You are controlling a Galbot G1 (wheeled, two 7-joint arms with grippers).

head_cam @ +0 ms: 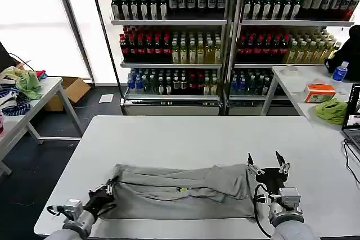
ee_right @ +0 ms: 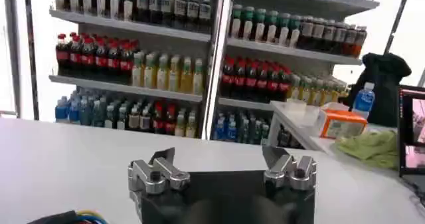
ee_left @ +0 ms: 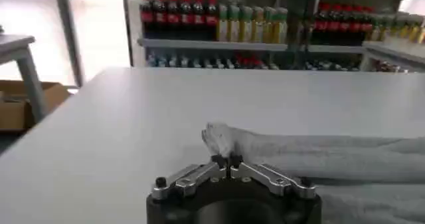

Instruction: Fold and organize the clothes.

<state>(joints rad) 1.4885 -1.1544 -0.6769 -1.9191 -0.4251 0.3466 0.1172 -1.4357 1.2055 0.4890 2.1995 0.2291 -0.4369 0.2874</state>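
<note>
We get bright, even daylight from the blown-out windows (head_cam: 34,21) at back left, soft glare on the white table (head_cam: 185,139), only a faint shadow under the grey shirt (head_cam: 180,192), and both wrist views go soft close to the lens.

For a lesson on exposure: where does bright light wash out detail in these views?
Head view: the windows behind the shelves are blown out white, while the shirt stays evenly lit. Left wrist view: the same glare at the far window. Right wrist view: white glare beside the shelving.
</note>
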